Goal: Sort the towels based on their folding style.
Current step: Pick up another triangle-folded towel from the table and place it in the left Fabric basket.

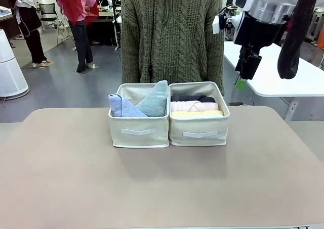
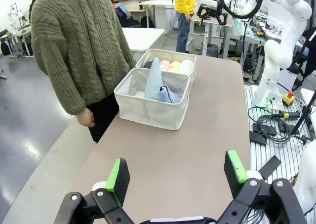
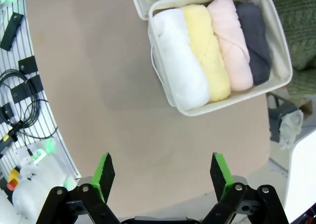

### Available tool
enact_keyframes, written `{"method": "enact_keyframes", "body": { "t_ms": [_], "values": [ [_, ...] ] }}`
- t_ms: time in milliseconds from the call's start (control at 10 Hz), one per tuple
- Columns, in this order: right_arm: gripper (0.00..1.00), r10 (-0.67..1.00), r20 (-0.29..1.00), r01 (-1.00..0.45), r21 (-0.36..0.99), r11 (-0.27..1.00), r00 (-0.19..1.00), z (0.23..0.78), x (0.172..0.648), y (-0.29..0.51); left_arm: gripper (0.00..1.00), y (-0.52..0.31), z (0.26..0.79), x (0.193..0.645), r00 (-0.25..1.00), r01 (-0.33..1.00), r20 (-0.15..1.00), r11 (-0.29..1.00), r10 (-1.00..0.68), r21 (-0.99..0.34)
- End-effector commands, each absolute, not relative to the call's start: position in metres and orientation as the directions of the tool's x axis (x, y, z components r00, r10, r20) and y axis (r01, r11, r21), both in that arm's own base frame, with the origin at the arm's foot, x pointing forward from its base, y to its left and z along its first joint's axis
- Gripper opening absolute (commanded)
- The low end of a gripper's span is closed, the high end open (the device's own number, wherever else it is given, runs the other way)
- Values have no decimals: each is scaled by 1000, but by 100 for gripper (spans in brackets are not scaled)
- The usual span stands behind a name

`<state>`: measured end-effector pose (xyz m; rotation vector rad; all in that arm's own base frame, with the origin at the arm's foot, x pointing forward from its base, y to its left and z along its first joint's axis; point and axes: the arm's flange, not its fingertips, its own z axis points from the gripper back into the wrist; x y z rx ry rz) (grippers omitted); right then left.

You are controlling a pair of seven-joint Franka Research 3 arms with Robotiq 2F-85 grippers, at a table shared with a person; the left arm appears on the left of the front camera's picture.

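Nearest the lens, both end effectors stood with jaws spread wide and nothing between the green pads: the left end effector (image 2: 175,177) high over bare surface (image 2: 197,135), the right end effector (image 3: 162,170) lower above its edge. Ahead of the left one, well apart, sat two beige bins touching side by side, with a person in a knitted sweater (image 1: 172,32) just beyond them.

The nearer bin (image 2: 150,112) held the cone-folded pair: a grey-teal towel (image 2: 153,78) standing upright and a light blue towel (image 2: 169,94) leaning against it. The farther bin (image 3: 227,103), ahead of the right end effector, held four rolls packed side by side, touching: white towel (image 3: 178,63), yellow towel (image 3: 207,51), pink towel (image 3: 232,43), dark grey towel (image 3: 254,38).

Judged from this, the sorting looked complete. All six were probably light, soft terry that would compress and sag rather than slip. A roll would be best pinched across its middle; a cone around its thicker lower body, since the tip would likely fold over or unravel.
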<state>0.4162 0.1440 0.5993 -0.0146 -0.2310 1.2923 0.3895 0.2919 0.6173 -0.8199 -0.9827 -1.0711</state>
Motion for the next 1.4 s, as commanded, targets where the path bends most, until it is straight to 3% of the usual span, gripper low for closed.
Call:
{"method": "enact_keyframes", "body": {
  "t_ms": [0, 300, 400, 600, 900, 1100, 1300],
  "values": [
    [100, 953, 151, -949, -137, 282, 262, 598, 415, 143, 100, 291, 619, 388, 157, 956, 937, 285, -313, -65],
    [100, 953, 162, -950, -140, 278, 255, 599, 416, 144, 100, 291, 619, 388, 157, 956, 937, 285, -313, -65],
    [100, 944, 286, -970, -124, 208, 166, 615, 411, 121, 100, 291, 619, 388, 157, 956, 937, 285, -313, -65],
    [100, 795, 595, -978, -65, 196, 120, 645, 419, 41, 100, 291, 619, 388, 157, 956, 937, 285, -313, -65],
    [100, 546, 837, -984, -69, 167, 34, 658, 419, -94, 100, 291, 619, 388, 157, 956, 937, 285, -313, -65],
    [100, 366, 924, -981, 43, 190, 111, 635, 429, -187, 100, 291, 619, 388, 157, 956, 937, 285, -313, -65],
    [100, 328, 910, -941, 155, 300, 254, 595, 442, -239, 100, 291, 619, 388, 157, 956, 937, 285, -313, -65]
  ]
}}
